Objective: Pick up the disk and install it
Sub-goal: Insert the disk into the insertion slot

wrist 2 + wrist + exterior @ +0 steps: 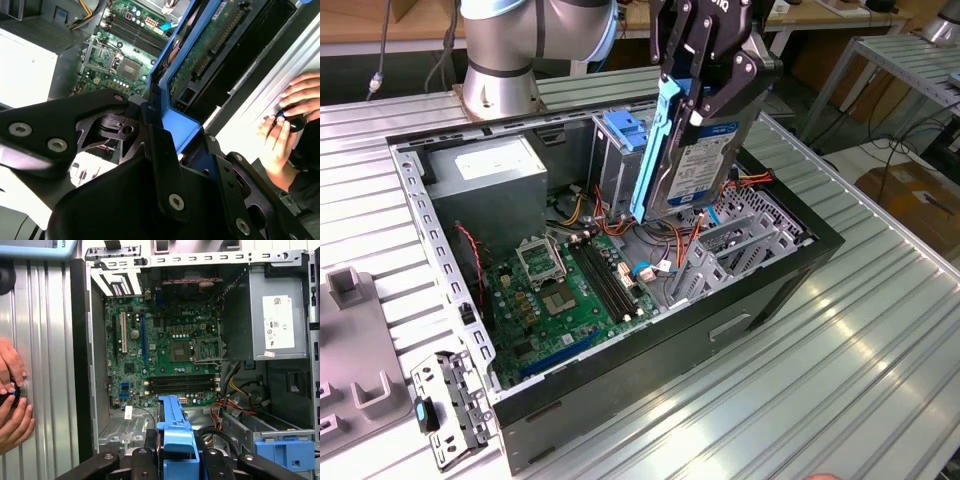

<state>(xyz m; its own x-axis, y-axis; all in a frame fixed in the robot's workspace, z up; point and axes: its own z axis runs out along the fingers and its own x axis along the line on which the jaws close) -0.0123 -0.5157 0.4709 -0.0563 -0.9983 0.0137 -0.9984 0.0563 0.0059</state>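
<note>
- Gripper point(698, 100) pinches the disk point(700, 175), held on edge above the open computer case point(620, 390).
- Disk hangs at two o'clock from the motherboard point(570, 290).
- Carrying step, not yet installed; seating likely needs its rails squared with the drive cage point(745, 235).

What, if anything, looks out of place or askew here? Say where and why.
The disk hangs on edge, tilted, clamped in the jaws above the open case, not seated in any bay. A person's hands rest on the table beside it.
</note>
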